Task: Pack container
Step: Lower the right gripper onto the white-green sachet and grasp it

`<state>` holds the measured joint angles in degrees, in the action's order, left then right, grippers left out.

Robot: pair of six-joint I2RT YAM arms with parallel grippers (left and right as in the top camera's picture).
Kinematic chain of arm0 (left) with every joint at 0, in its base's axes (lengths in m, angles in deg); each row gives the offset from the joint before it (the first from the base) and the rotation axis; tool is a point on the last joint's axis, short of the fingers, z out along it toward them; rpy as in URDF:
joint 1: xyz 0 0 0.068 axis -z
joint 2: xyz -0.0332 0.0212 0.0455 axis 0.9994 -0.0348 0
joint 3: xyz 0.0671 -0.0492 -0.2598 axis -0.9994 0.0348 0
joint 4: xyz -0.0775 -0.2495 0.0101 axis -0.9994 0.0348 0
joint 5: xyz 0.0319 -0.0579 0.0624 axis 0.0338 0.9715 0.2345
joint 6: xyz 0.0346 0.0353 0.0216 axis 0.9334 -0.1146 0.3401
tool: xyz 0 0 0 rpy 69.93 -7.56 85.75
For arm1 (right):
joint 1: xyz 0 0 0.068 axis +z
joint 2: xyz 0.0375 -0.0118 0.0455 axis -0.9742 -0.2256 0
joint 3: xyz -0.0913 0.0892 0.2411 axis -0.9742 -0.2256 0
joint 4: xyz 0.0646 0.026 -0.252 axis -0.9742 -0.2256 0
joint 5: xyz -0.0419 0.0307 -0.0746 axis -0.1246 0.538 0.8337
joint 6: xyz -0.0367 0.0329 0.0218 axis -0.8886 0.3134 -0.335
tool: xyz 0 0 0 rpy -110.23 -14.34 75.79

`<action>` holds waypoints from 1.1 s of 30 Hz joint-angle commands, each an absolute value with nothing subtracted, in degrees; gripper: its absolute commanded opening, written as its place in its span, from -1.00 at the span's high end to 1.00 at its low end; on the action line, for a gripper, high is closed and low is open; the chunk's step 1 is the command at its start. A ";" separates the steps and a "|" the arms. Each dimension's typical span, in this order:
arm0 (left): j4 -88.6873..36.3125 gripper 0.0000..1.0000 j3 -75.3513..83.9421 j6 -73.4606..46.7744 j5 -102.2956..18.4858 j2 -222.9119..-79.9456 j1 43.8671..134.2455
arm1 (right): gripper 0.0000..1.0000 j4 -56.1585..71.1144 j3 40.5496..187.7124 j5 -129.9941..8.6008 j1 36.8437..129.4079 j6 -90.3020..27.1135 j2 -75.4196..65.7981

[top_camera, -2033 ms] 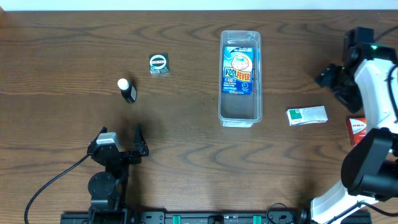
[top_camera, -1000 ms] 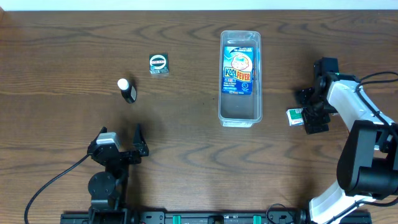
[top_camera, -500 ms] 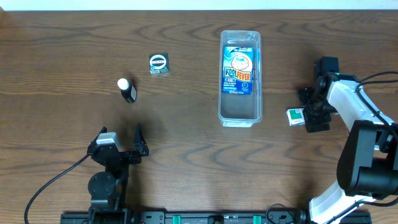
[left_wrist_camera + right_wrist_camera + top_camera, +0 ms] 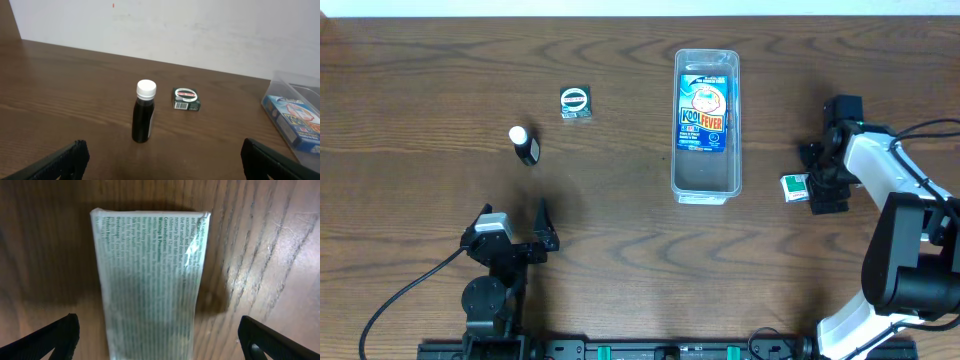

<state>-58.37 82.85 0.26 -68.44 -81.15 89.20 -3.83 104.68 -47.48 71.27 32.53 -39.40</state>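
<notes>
Well, the container sat toward the far edge of the tabletop, a little right of the middle, with its long sides running away from the robot. A blue packet with a cartoon face lay flat inside it, up in the far part of the tub. From the left wrist view only a corner of the container showed at the right edge, the blue packet visible through its clear wall.

Over on the right, the right arm reached across to a green-and-white packet that lay just beside the container's near right corner, apart from it. The right jaws stood wide, one tip either side of that packet, and neither tip touched it. Its printed side faced up, covered in small green text.

On the left, the left arm was tucked in at the near edge, and the left jaws were wide as well, holding nothing. Ahead of them a small dark bottle with a white cap stood upright. A small green box with a round label lay beyond it and to its right, near but not touching. Both were well apart from the container.
</notes>
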 commanded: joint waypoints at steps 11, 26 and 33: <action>-56.16 -0.96 83.94 0.61 -69.95 -80.78 89.37 | -0.99 -2.35 103.24 -45.56 71.73 33.76 -39.27; -56.16 -0.96 83.94 0.61 -69.95 -80.78 89.37 | -0.99 -2.24 102.43 -45.58 71.73 33.76 -39.27; -56.16 -0.96 83.94 0.61 -69.95 -80.78 89.37 | -0.96 -2.78 102.36 -44.29 71.73 33.74 -39.27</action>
<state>-58.37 82.85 0.26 -68.44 -81.15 89.20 -2.52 102.99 -46.52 71.27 32.69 -39.40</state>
